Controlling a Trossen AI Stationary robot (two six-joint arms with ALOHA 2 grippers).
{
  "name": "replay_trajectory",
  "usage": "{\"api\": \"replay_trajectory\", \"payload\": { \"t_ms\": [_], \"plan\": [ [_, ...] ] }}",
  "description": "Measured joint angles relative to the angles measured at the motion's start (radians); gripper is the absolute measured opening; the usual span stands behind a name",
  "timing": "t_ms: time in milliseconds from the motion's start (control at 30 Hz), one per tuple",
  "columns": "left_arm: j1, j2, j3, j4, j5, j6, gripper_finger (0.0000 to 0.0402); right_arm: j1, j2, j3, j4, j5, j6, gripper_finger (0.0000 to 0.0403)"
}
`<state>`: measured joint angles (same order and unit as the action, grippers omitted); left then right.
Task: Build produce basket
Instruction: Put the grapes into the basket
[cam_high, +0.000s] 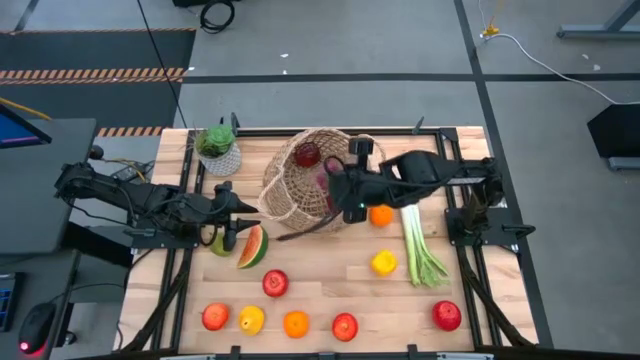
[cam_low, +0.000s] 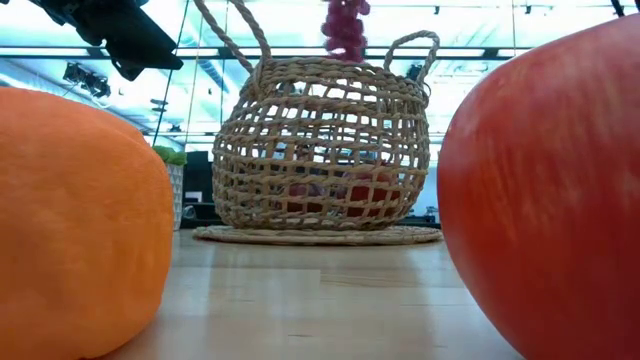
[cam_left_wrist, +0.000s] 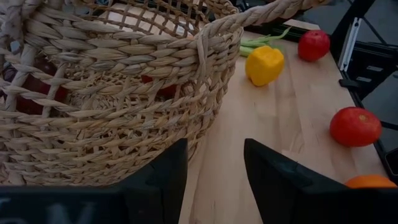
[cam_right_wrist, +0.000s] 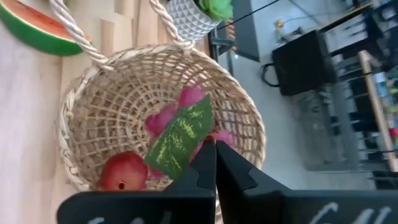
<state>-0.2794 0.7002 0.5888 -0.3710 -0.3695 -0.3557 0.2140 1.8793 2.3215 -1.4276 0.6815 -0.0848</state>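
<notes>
- Where the table was seen from above, the basket (cam_high: 300, 190) was placed at the back middle with a red apple (cam_high: 307, 154) inside; the right gripper (cam_high: 335, 188) was held over its rim, and the left gripper (cam_high: 232, 222) was positioned beside the watermelon slice (cam_high: 253, 246).
- At table height, the grapes (cam_low: 345, 25) were seen hanging above the basket (cam_low: 320, 150).
- From the left wrist, the fingers (cam_left_wrist: 168, 180) were seen parted and empty, near the basket's wall.
- From the right wrist, the fingers (cam_right_wrist: 202, 165) were pressed together on the grapes' leaf (cam_right_wrist: 177, 137) above the basket.
</notes>
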Motion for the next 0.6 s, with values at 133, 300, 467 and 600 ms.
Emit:
{"api": "replay_trajectory", "payload": {
  "t_ms": [133,300,467,600],
  "plan": [
    [0.000,0.000,0.000,-0.001,0.000,0.000,0.0165,-0.049,0.000,0.000,0.007,-0.083,0.037,0.0003],
    [0.000,0.000,0.000,-0.001,0.000,0.000,0.0165,-0.102,0.000,-0.033,0.028,-0.168,0.063,0.0005],
    [0.000,0.000,0.000,-0.001,0.000,0.001,0.0165,-0.141,0.001,-0.108,0.060,-0.179,0.062,0.0007],
    [0.000,0.000,0.000,-0.001,0.000,0.013,0.0164,-0.167,0.002,-0.186,0.155,-0.185,0.023,0.0007]
  ]
}}
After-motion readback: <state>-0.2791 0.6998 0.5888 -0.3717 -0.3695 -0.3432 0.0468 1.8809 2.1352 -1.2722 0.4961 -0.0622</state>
